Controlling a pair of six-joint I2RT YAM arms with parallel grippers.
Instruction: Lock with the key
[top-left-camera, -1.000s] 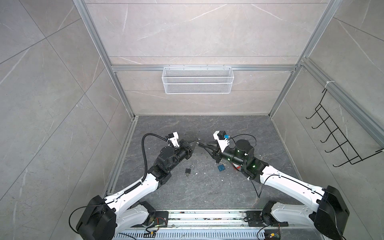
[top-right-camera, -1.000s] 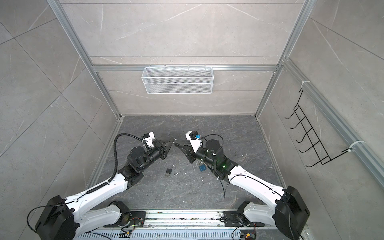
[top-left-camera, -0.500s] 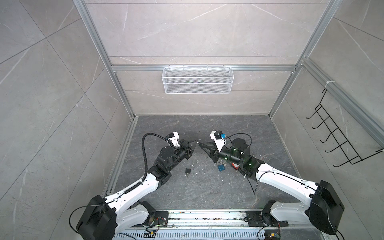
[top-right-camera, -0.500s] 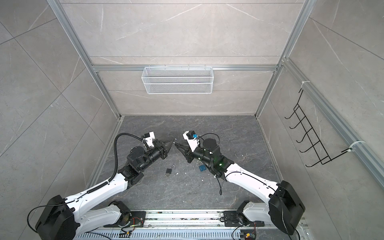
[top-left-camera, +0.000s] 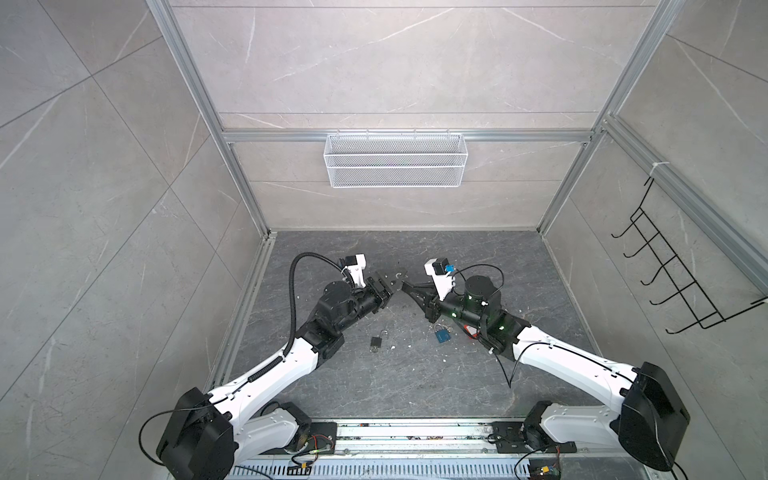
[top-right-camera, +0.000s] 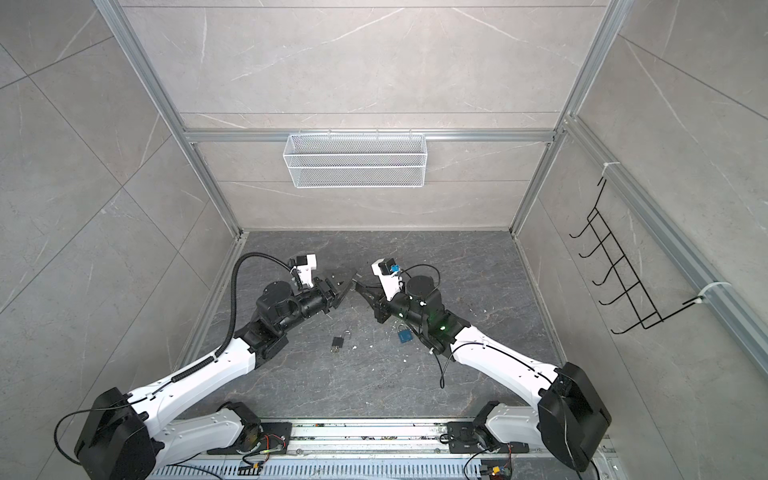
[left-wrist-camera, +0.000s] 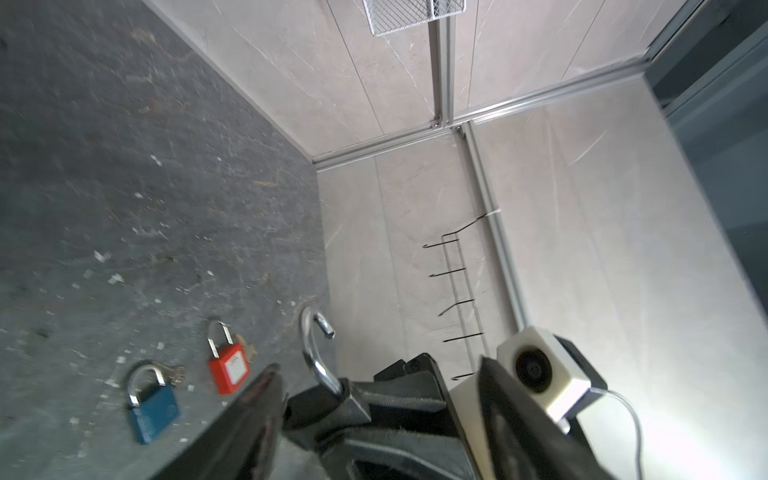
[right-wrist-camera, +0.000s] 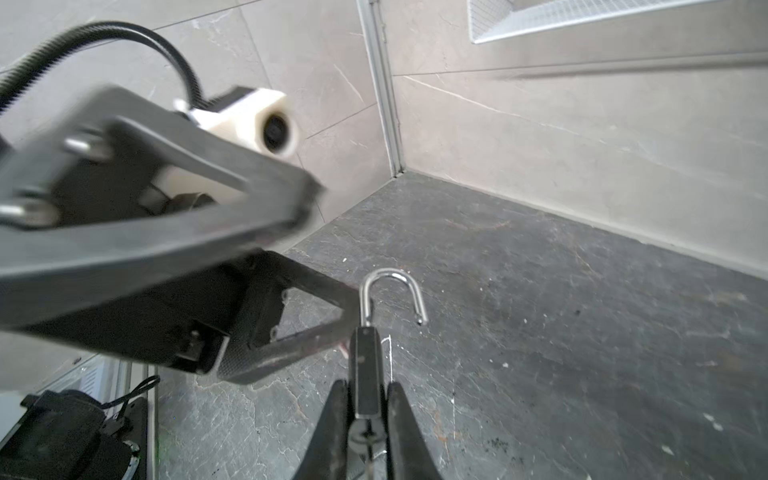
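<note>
Above the dark grey stone desk (top-left-camera: 415, 374), in both top views, the left hand (top-left-camera: 392, 284) and the right hand (top-left-camera: 407, 286) meet tip to tip at the small black metal padlock (top-left-camera: 401, 275), its silver shackle open. In the left wrist view the left hand's fingers (left-wrist-camera: 266, 395) stand spread beside the padlock, so we should draw this hand straight back, clear of the shackle. In the right wrist view the right hand pinches the padlock body and should keep it steady. The key we cannot make out. One second ago the left hand was pressed together.
</note>
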